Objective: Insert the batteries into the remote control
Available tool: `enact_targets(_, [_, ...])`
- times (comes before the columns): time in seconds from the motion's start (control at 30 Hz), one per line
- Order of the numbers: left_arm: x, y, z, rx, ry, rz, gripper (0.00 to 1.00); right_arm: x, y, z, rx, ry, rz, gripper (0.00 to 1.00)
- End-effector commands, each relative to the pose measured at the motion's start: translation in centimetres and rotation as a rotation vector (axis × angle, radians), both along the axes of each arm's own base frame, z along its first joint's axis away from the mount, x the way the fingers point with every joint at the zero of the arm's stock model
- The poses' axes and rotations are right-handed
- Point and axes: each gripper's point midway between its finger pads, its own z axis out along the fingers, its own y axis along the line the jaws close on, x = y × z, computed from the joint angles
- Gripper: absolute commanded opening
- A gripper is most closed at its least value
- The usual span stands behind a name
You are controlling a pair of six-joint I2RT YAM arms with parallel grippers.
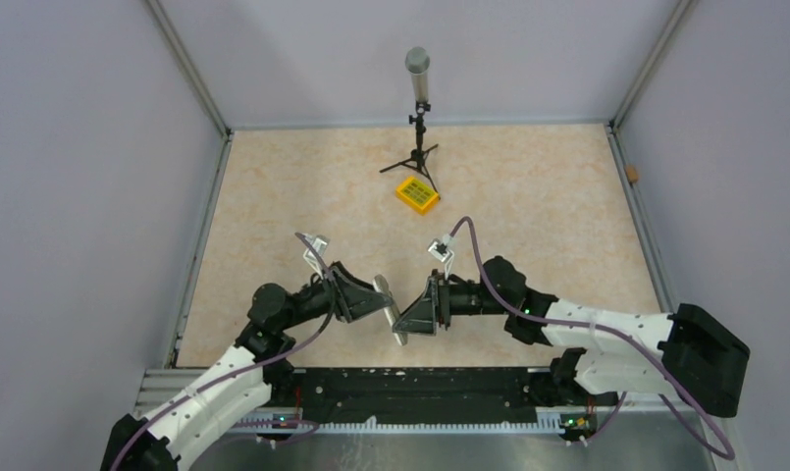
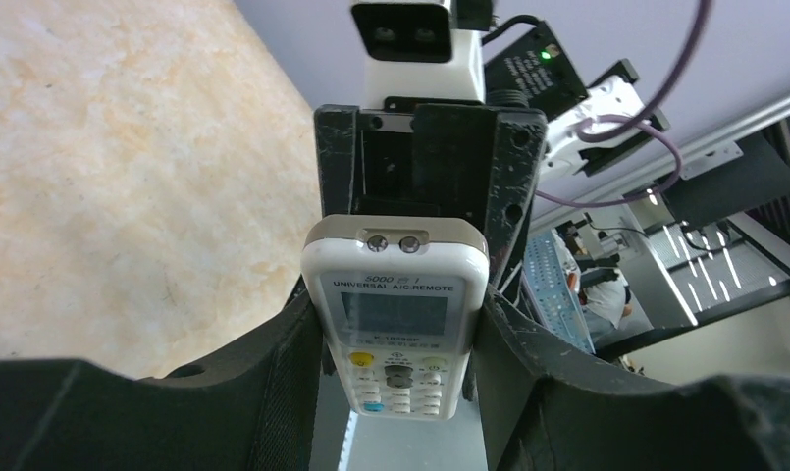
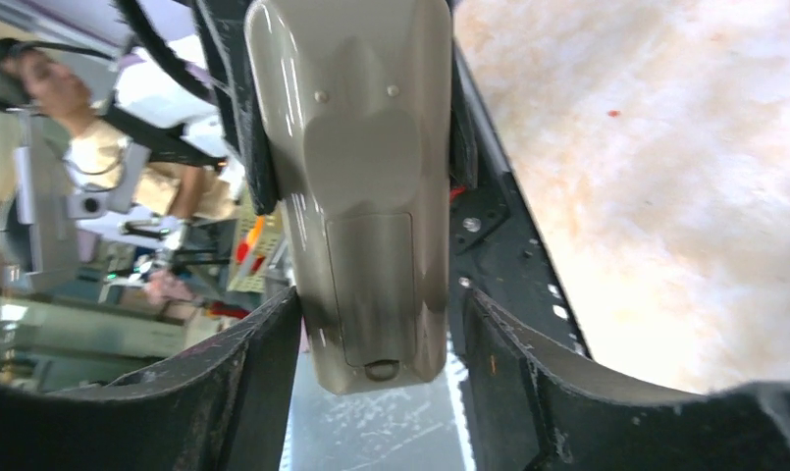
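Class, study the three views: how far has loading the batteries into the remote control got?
Done: the slim white rectangular remote control is held off the beige table. In hand: the left gripper clamps its sides, while the right gripper flanks its back. Left: the grey battery cover is shut, and no batteries are in view.

Your arms are reaching inward, meeting tip to tip. Your left end effector (image 1: 384,298) is pinching the remote control (image 2: 395,324); your right end effector (image 1: 410,320) is sitting loose around it.
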Motion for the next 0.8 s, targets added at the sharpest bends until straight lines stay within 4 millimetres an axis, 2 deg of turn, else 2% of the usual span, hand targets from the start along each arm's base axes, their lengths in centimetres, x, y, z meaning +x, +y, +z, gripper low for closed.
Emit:
enact_targets(0.0, [1.3, -0.2, 1.1, 0.023, -0.036, 0.046, 0.0, 2.0, -1.2, -0.8, -0.121, -0.106, -0.101, 0.61])
enact_targets(0.2, [2.7, -0.9, -0.8, 0.138, 0.029, 0.058, 0.0, 4.1, -4.3, -2.0, -0.302, -0.214, -0.226, 0.67])
enact_targets(0.27, [3.3, -1.2, -1.8, 0.202, 0.068, 0.055, 0.0, 4.8, -5.8, -3.0, -0.394, -0.231, -0.278, 0.68])
enact_targets(0.3, [3.7, -1.3, -2.9, 0.247, 0.124, 0.061, 0.0, 5.2, -6.4, -3.2, -0.431, -0.242, -0.303, 0.68])
enact_targets(0.43, [4.7, -2.4, -5.0, 0.342, 0.243, 0.04, 0.0, 6.5, -8.3, -3.3, -0.527, -0.289, -0.384, 0.68])
enact_targets(0.63, [5.7, -3.7, -8.1, 0.556, 0.291, 0.092, 0.0, 8.9, -11.9, -4.2, -0.698, -0.33, -0.548, 0.68])
enact_targets(0.77, [6.2, -4.1, -10.2, 0.663, 0.347, 0.11, 0.0, 9.7, -13.5, -4.7, -0.768, -0.333, -0.622, 0.68])
